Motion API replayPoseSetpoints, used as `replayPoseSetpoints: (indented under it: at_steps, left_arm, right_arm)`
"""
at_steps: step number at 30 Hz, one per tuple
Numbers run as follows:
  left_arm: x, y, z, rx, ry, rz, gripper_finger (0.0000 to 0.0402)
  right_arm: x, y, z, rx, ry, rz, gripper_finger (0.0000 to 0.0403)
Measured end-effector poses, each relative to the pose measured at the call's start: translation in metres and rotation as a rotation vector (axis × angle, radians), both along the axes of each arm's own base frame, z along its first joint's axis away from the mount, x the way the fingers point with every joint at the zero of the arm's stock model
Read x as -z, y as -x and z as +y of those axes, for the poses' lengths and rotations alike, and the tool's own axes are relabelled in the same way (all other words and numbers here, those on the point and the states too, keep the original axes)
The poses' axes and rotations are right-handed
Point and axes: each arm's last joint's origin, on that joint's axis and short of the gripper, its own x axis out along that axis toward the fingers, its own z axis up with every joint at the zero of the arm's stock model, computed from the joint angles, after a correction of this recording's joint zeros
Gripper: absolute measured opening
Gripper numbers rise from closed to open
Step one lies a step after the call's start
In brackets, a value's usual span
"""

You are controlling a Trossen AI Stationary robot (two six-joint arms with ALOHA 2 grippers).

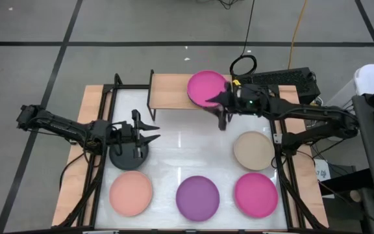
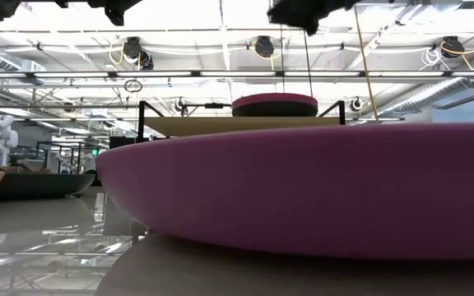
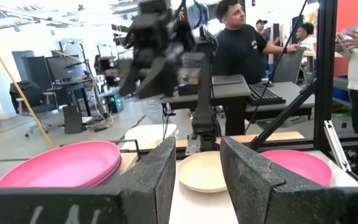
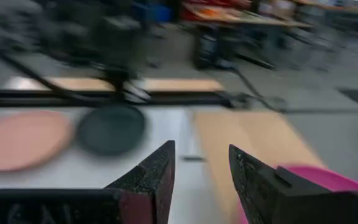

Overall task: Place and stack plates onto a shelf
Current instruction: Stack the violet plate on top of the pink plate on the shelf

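Matte magenta round plate (image 1: 206, 88) on light-wood shelf (image 1: 171, 91), right gripper (image 1: 224, 104) beside

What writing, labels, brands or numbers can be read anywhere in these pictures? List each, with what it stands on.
None can be read.
The round matte plates, such as the magenta pink plate on the low light-wood shelf, are plain.
Pale raised marks on the left gripper's dark finger base and the right gripper's dark finger base: cut off, unreadable.
Room equipment beyond the table: too small or blurred.
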Motion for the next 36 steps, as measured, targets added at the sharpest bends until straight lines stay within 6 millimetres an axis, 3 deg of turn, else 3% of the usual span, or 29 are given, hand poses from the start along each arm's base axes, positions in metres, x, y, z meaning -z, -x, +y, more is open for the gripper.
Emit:
replayPoseSetpoints:
  at_steps: [6, 10, 18, 23, 27, 36]
  left_arm:
    - [0.001, 0.000, 0.000, 0.005, 0.035, 0.008, 0.0133]
    - [0.005, 0.000, 0.000, 0.007, 0.055, 0.042, 0.0133]
    - [0.009, -0.001, 0.000, 0.007, 0.075, 0.088, 0.0133]
    - [0.016, -0.001, 0.000, -0.009, 0.117, 0.157, 0.0133]
    - [0.014, -0.001, 0.001, -0.060, 0.157, 0.324, 0.0133]
    - [-0.009, -0.015, -0.009, -0.069, 0.248, 0.675, 0.0133]
  right_arm:
    - [-0.001, 0.004, 0.032, -0.154, -0.047, -0.033, 0.0135]
    - [0.010, 0.006, 0.060, -0.263, -0.010, -0.025, 0.0135]
    - [0.034, 0.010, 0.099, -0.291, 0.042, -0.070, 0.0135]
    - [0.053, 0.014, 0.106, -0.323, 0.051, -0.119, 0.0131]
    - [0.065, 0.018, 0.105, -0.320, 0.039, -0.161, 0.0122]
    - [0.056, 0.029, 0.103, -0.324, 0.092, -0.250, 0.0117]
